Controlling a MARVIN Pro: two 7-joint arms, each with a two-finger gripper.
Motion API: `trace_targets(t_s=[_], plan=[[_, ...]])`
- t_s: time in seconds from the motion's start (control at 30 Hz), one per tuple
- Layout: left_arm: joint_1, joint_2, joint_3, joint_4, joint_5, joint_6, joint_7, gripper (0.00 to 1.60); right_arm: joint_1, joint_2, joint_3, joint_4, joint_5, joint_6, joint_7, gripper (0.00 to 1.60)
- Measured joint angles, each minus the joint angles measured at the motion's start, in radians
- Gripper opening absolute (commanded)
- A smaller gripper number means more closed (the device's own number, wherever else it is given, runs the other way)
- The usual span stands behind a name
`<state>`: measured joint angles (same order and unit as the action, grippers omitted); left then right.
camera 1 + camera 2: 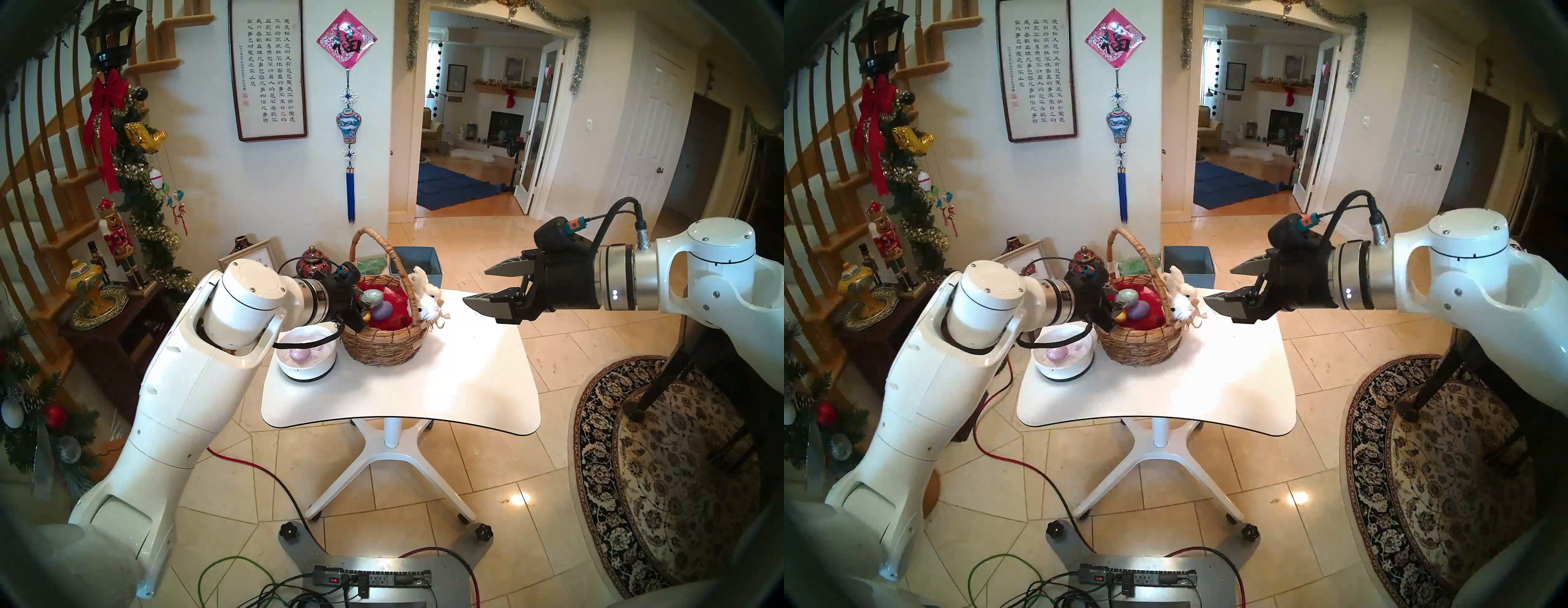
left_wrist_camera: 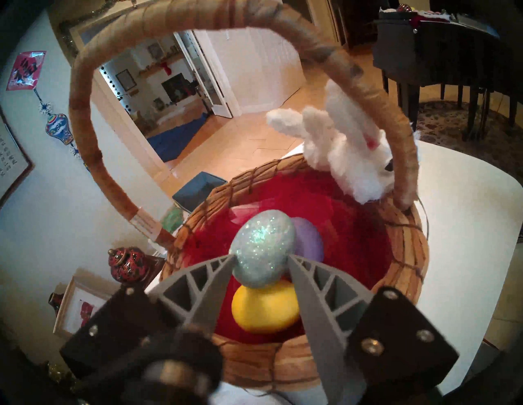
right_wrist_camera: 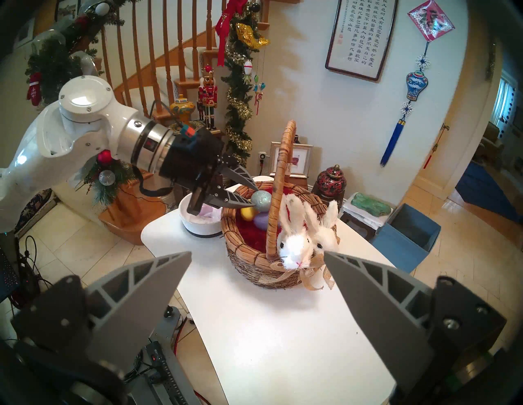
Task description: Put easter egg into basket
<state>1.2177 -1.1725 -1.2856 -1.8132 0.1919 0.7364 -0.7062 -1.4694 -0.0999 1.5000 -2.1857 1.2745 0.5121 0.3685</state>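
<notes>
A glittery silver-green easter egg (image 2: 261,251) lies between the fingertips of my left gripper (image 2: 261,256), which are opening to let it go in the basket (image 2: 404,254). The basket (image 1: 384,344) is brown wicker with a tall arched handle, red lining, white plush bunnies (image 3: 294,249) and a tan bow. It stands at the back of the white table (image 1: 424,382). A yellow egg (image 2: 266,309) and a purple egg (image 2: 310,240) lie in the lining. My right gripper (image 1: 476,285) hovers open to the right of the basket, holding nothing.
A shallow white bowl (image 1: 305,372) with a pink glitter egg (image 1: 295,354) sits left of the basket, under my left wrist. Behind the table stand a red lacquer jar (image 1: 313,263) and a blue box (image 1: 418,263). A side table with ornaments is at the left.
</notes>
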Motion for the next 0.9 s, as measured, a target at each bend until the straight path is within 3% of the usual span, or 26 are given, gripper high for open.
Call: trace_targets(t_s=[0.2,0.53,0.9], plan=[[-0.010,-0.015,-0.009,0.011,0.000,-0.002,0.012,1.29,0.000,0.000,0.000,0.000,0.000,0.000,0.000,1.60],[-0.013,-0.019,-0.044,-0.012,-0.029,0.004,0.005,1.32,0.000,0.000,0.001,0.000,0.000,0.000,0.000,1.60],[0.062,0.034,-0.174,-0.156,-0.107,0.115,-0.082,1.40,0.000,0.000,0.000,0.000,0.000,0.000,0.000,1.60]])
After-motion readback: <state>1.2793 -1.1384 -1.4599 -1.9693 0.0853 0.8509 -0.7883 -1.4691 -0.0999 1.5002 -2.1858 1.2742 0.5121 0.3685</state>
